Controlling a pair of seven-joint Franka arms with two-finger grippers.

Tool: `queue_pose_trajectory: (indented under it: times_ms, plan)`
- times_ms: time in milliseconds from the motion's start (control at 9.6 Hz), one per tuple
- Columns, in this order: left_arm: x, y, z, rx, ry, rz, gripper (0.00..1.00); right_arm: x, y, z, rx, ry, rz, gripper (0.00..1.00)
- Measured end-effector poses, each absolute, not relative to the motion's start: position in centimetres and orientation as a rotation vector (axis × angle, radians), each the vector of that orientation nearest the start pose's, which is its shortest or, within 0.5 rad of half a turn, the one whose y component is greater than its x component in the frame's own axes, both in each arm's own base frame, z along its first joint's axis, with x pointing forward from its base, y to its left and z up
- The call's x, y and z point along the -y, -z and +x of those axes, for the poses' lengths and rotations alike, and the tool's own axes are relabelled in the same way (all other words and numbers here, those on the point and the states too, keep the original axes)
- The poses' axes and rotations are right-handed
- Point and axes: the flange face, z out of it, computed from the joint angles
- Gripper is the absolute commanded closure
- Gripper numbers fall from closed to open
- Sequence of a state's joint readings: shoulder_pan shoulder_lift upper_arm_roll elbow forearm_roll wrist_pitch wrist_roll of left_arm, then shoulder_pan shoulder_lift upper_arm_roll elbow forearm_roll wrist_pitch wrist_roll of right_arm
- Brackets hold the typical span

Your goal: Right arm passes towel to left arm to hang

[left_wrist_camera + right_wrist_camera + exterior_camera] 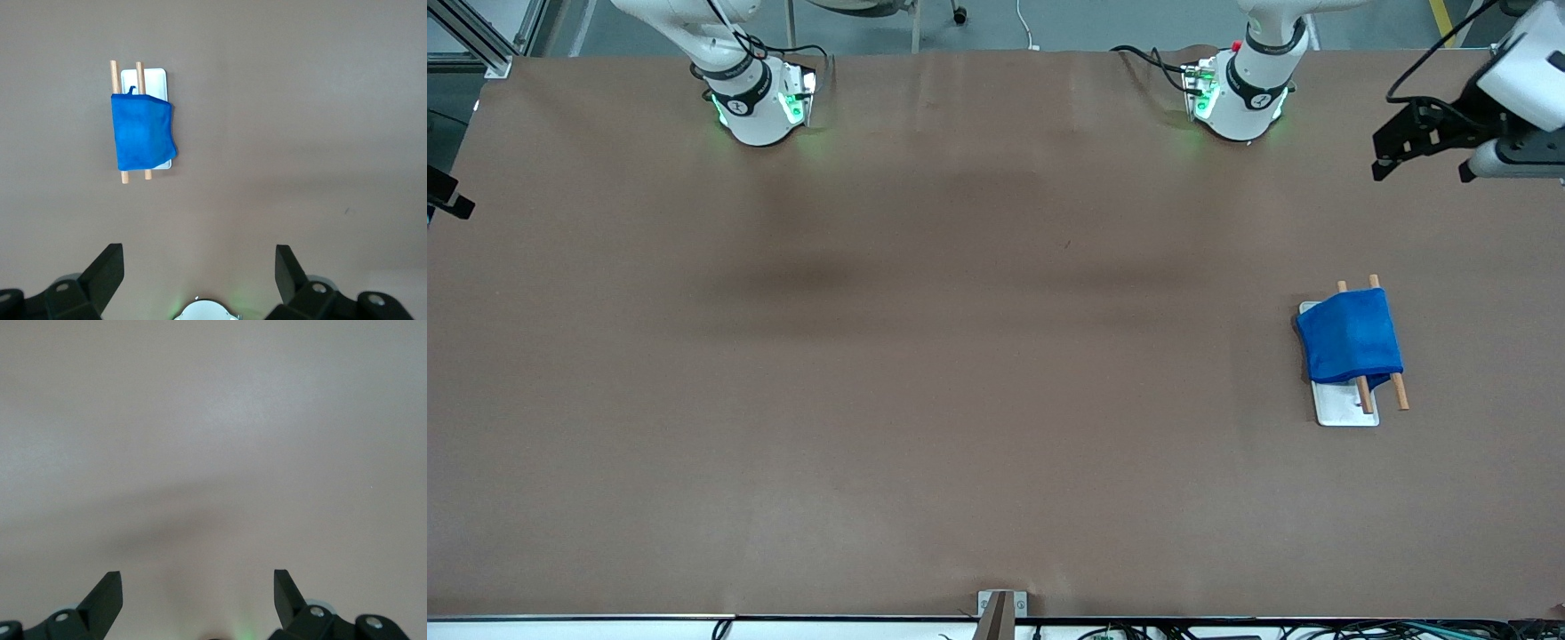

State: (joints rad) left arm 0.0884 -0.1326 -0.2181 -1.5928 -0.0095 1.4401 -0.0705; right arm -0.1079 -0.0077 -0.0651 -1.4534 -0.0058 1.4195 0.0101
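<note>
Inspecting, largest item first:
Desk [960,400]: brown surface, carrying the rack at the left arm's end.
Left arm [1258,71]: base with red knob; left claw [1423,164] raised above that end of the desk, fingers [107,273] spread, grasping nothing.
Right arm [738,80]: right claw [198,597] over bare desk, fingers spread, nothing held.
Towel [1350,338]: blue, draped across two wooden rods [1398,391] on a metal base plate [1343,413].

The brown worktop [960,400] carried a small metal-based rack [1347,411] with two wooden rods toward the left arm's end, both arm bases standing farther from the front camera.
</note>
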Motion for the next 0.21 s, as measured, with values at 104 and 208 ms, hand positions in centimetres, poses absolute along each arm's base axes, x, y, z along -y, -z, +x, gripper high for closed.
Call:
queue_pose_trajectory:
  times_ms: [104,208]
  plan:
    - [7.45,-67.12,49.03,-0.092,-0.030,-3.115,0.00,9.31,-67.01,52.78,-0.289,-0.042,-3.131,0.00]
    - [7.22,-67.21,49.04,-0.091,-0.027,-3.113,0.00,9.31,-67.00,52.77,-0.289,-0.043,-3.131,0.00]
